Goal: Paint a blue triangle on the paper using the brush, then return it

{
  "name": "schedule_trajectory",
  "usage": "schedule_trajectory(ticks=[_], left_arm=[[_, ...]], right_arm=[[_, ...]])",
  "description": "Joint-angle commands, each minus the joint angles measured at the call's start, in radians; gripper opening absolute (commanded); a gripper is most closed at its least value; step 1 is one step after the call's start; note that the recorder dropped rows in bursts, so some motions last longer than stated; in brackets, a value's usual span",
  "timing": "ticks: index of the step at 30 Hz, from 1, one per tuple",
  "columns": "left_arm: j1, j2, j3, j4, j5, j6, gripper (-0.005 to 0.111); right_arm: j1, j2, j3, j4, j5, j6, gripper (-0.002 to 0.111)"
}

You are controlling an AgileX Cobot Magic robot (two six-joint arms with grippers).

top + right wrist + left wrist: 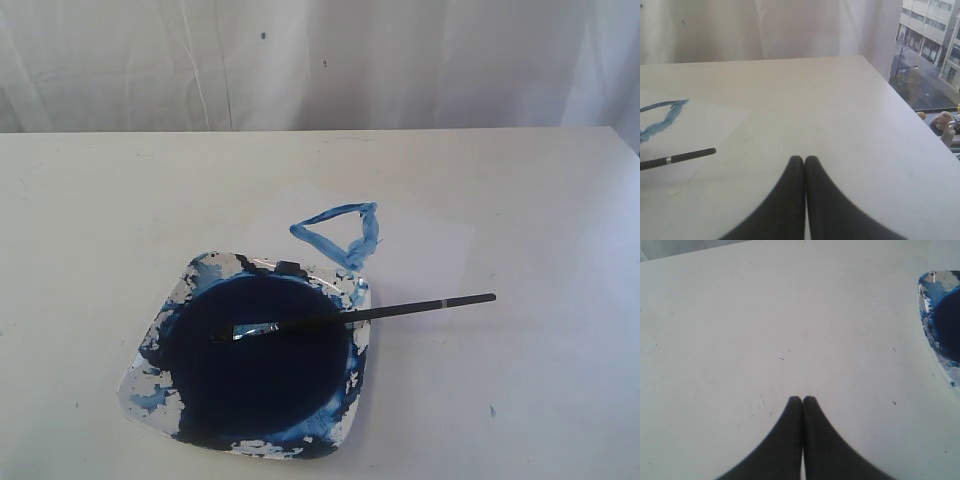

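Observation:
The black-handled brush (370, 314) lies across the paint dish (150, 385), its silver ferrule and tip over the dark blue pool and its handle end sticking out over the paper (430, 245). A streaky blue triangle (340, 232) is painted on the paper just behind the dish. In the right wrist view the brush's handle end (685, 156) and part of the triangle (662, 117) show off to one side of my right gripper (804, 159), which is shut and empty. My left gripper (802, 400) is shut and empty over bare table, with the dish's rim (926, 315) at the frame's edge. Neither gripper shows in the exterior view.
The white table (90, 220) ends at a back edge before a white curtain (320, 60). In the right wrist view the table's corner (875, 75) drops off toward a window with buildings outside.

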Motion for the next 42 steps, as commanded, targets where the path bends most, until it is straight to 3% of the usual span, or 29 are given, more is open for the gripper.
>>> schedule_trajectory(ticks=[1, 42], left_arm=[[0.003, -0.003, 0.004, -0.002, 0.000, -0.005, 0.000], [0.003, -0.003, 0.004, -0.002, 0.000, -0.005, 0.000]], right_arm=[[-0.006, -0.005, 0.005, 0.009, 0.050, 0.004, 0.000], [-0.006, -0.005, 0.005, 0.009, 0.059, 0.026, 0.000]])
